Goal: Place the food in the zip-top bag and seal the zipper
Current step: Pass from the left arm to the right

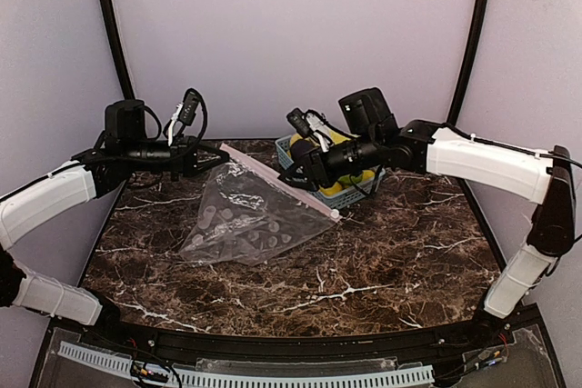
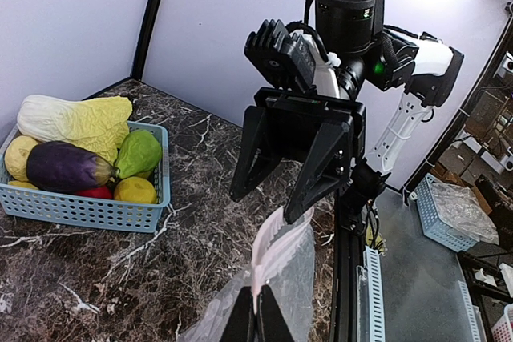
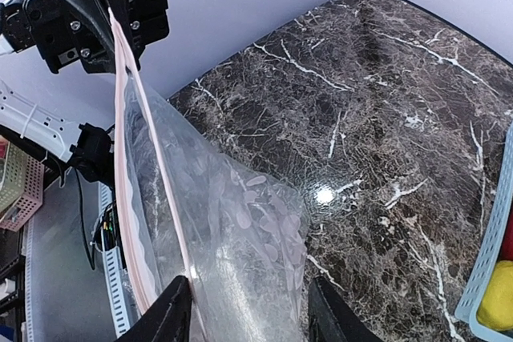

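Left end effector [image 2: 257,303] pinches the limp, slippery bag [image 1: 250,217] by its zipper [image 1: 282,184], likely the firmest hold; right end effector [image 3: 248,287] stands spread.

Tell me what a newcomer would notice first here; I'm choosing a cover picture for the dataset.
The clear dotted zip-top bag is held up over the middle of the marble table, its pink zipper pinched at one end by the left gripper, with the right gripper open near the zipper's middle. Behind it, bright food fills a light blue basket at the back.
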You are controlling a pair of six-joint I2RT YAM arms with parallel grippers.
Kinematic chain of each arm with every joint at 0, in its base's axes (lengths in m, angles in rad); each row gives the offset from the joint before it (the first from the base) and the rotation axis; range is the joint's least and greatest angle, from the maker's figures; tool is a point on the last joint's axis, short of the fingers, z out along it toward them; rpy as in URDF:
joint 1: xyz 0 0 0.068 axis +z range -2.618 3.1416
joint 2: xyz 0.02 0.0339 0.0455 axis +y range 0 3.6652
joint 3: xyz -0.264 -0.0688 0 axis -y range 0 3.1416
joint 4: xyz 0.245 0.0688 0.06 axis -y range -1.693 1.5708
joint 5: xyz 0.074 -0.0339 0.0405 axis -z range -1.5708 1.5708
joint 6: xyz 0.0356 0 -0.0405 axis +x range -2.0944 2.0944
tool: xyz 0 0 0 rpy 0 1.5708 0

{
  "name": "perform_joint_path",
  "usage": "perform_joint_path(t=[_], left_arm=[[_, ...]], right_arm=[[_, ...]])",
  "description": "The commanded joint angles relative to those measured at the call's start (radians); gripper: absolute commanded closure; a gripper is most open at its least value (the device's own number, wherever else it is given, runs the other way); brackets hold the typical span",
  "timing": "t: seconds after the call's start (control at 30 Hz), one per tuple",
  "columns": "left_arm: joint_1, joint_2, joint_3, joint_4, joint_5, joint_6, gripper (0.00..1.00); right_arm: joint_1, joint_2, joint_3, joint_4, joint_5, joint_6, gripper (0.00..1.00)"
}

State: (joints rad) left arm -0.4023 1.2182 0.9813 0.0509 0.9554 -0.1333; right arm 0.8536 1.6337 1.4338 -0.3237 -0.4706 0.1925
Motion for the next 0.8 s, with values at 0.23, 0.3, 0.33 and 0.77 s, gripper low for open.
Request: perform_joint_path(t=[0.23, 0.3, 0.33, 0.77], left_arm=[[-0.004, 0.001, 0.042, -0.03, 0.017, 0.015, 0.99], [-0.004, 0.001, 0.079, -0.08, -0.01, 0.037, 0.99], [-0.004, 0.004, 0.098, -0.122, -0.036, 0.044, 0.99], [-0.004, 0.07, 0.335, -0.251, -0.207, -0.042, 0.5]], right_arm=[[0.057, 0.085, 0.104, -0.015, -0.129, -0.024, 0.93], [0.078, 0.101, 0.136, -0.011, -0.154, -0.007, 1.0], [0.09, 0.108, 0.154, -0.007, -0.175, 0.006, 1.0], [0.116, -0.011, -0.108, 0.415, 0.072, 0.479, 1.0]])
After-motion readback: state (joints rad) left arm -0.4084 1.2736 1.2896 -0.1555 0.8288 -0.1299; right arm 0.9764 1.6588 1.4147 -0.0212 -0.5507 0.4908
